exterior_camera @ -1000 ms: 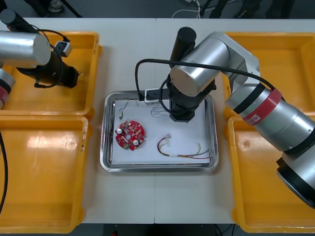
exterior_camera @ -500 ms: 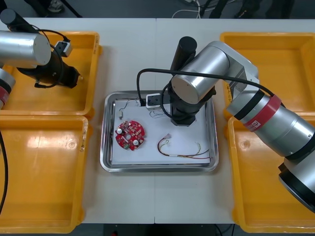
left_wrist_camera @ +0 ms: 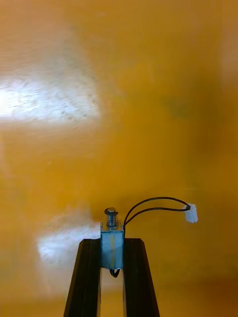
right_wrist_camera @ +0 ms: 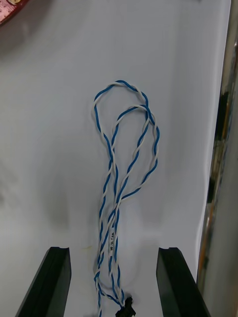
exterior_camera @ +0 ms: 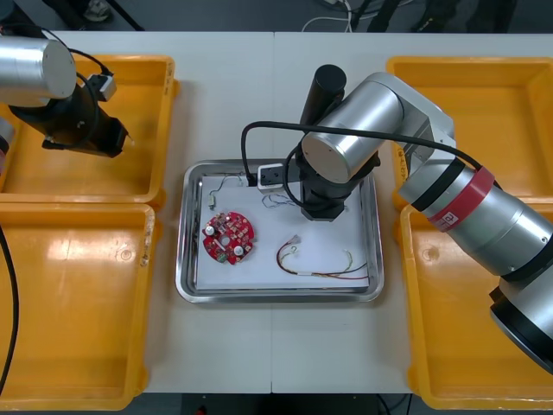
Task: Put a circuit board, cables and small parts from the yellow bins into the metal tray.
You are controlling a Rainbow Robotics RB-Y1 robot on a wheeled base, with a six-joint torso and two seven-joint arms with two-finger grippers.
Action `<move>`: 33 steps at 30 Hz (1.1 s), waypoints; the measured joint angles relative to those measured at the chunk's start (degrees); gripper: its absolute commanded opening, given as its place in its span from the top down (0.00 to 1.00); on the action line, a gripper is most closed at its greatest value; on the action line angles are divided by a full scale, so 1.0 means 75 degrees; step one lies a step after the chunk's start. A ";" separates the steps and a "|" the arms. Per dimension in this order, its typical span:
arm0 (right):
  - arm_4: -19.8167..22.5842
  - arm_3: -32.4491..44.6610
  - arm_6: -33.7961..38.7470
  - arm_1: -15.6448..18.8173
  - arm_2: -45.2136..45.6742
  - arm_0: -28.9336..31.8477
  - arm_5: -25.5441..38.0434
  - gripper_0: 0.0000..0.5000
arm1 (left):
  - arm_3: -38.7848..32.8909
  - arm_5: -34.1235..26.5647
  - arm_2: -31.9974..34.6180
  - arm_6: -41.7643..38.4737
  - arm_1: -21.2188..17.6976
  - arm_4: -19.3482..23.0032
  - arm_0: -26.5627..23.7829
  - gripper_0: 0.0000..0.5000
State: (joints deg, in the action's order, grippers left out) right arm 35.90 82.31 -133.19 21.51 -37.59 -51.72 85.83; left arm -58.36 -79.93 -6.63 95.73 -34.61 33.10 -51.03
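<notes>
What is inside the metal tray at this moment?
A red circuit board, a red and yellow cable, a small metal part, and a twisted blue and white cable between the open right gripper's fingers. The right arm hides the metal tray's far middle.

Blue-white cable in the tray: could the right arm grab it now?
Probably yes: the right pincer hangs open over the cable, its near end between the fingers, nothing blocking.

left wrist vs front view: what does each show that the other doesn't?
Left wrist: the left gripper shut on a small metal part with a black cable, over a yellow bin. Front: the metal tray holding a red circuit board and a red and yellow cable, with the right gripper over it. Both: that far left bin.
</notes>
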 measured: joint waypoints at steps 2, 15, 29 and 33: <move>0.0010 0.0000 0.0000 0.0000 0.0016 0.0000 0.0056 0.00 | -0.0212 -0.0311 0.0200 0.0000 0.0000 -0.0213 0.0001 1.00; 0.0337 0.0431 0.0000 0.0000 0.1111 -0.0067 0.1827 0.00 | -0.2586 -0.2221 0.1338 0.0000 -0.0002 -0.0619 0.0522 1.00; 0.0627 0.0655 0.0002 0.0001 0.3114 -0.0507 0.3170 0.00 | -0.4925 -0.3939 0.1556 -0.0001 0.0149 -0.0902 0.1038 1.00; 0.0633 0.0668 0.0005 0.0010 0.3988 -0.0520 0.3187 0.00 | -0.5336 -0.3946 0.1569 -0.0007 0.0362 -0.0909 0.1046 1.00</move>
State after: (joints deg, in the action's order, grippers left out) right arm 40.65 87.32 -133.15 21.58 -7.68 -55.62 109.73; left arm -98.38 -109.52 5.14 95.68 -31.90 26.28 -43.18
